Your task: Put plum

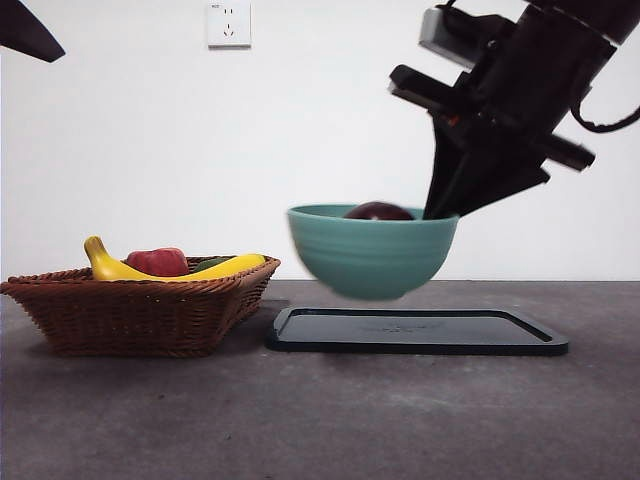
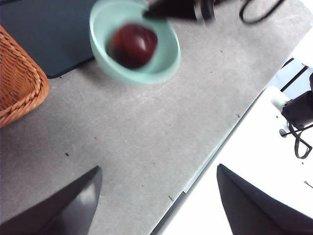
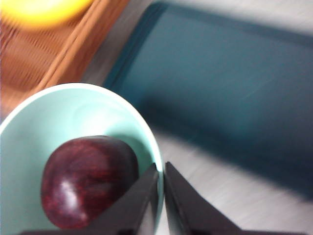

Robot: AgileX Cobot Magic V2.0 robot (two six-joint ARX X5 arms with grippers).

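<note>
The plum (image 3: 88, 181), glossy, firm and likely slippery, is carried inside the teal bowl (image 1: 370, 250), whose rim is pinched by the right end effector (image 3: 161, 169) above the black tray (image 1: 415, 330), while the left end effector (image 2: 156, 196) is held spread.

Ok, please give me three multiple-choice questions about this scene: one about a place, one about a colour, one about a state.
1. Where is the plum?
A. beside the bowl
B. inside the bowl
C. on the tray

2. What colour is the bowl?
A. teal
B. red
C. yellow

3. How is the bowl now?
A. lying on its side
B. standing flat on the tray
C. held in the air above the tray

Answers:
1 B: the right wrist view shows the plum lying on the bowl's inner wall.
2 A: the bowl is teal in the front view and paler green in both wrist views.
3 C: the right gripper pinches the bowl's rim, and the front view shows a gap between bowl and tray.
</note>
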